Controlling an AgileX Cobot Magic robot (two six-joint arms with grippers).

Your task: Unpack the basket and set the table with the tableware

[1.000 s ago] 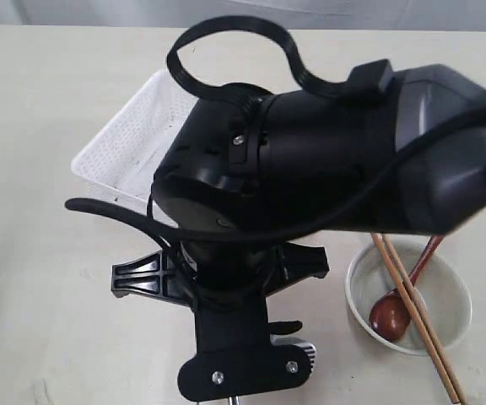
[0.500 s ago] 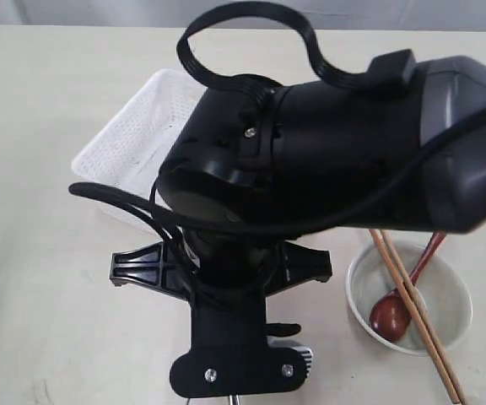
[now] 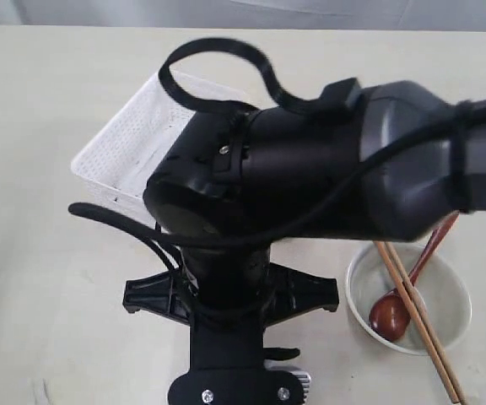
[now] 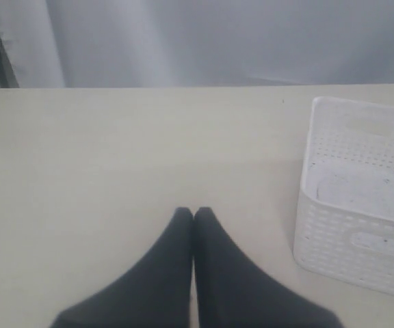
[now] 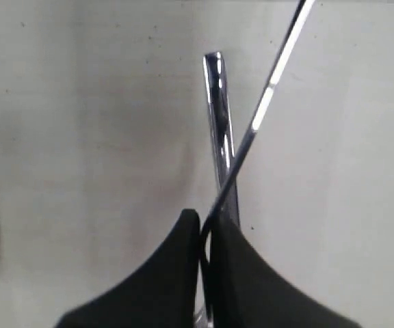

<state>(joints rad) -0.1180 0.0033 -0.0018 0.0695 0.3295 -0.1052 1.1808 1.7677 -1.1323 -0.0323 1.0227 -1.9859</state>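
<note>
Right tool (image 5: 202, 220): fingers drawn together, clamped on a thin steel utensil (image 5: 264, 106) that runs out diagonally past the tips. It is crossed just ahead of the tips by a second steel utensil (image 5: 217, 102), flat with a squared end, seen against the table (image 5: 81, 137). Whether that one is pinched too cannot be told. Which is knife and which is fork cannot be told either.

Left tool (image 4: 193, 213): fingers pressed together, nothing between them, held over the table. The basket (image 4: 351, 232) is seen near it, off to one side and not touching.

Exterior view: the middle is blocked by the right arm (image 3: 327, 177), and its tool is hidden beneath it. The basket is placed far-left on the table, partly behind the arm. The bowl (image 3: 450, 325) is placed near-right, well apart from the basket. The wooden spoon (image 3: 391, 314) is laid in the bowl, handle leaned over the far-right rim. The chopsticks (image 3: 434, 354) are laid across the bowl, with their near ends past the near rim.
</note>
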